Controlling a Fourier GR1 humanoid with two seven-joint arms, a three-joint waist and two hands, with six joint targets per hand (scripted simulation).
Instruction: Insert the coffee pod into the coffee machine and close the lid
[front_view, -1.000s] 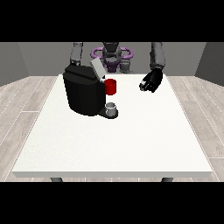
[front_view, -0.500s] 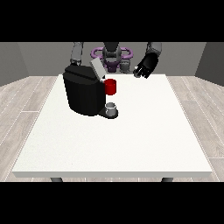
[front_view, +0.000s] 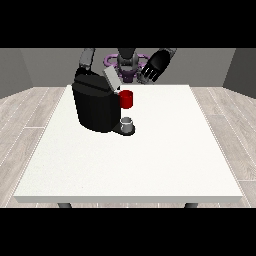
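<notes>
Surface: white table (front_view: 150, 165) on a grey plank floor.
Machine: black coffee machine (front_view: 95, 105) at the table's rear left, lid (front_view: 111, 78) raised.
At machine: a red thing (front_view: 126, 99); below it a grey thing (front_view: 128, 124), identity uncertain.
Hand at the view's right (front_view: 154, 66): raised above the far edge, fingers curled, holding the coffee pod.
Other hand: hidden behind the machine.

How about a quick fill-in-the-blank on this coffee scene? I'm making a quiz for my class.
1. The coffee machine is coloured ____.
2. The lid of the machine stands ____.
3. The hand at the view's right hangs ____ the table.
4. The red thing at the machine sits on its ____ side in the view.

Missing: black; open; above; right
</notes>
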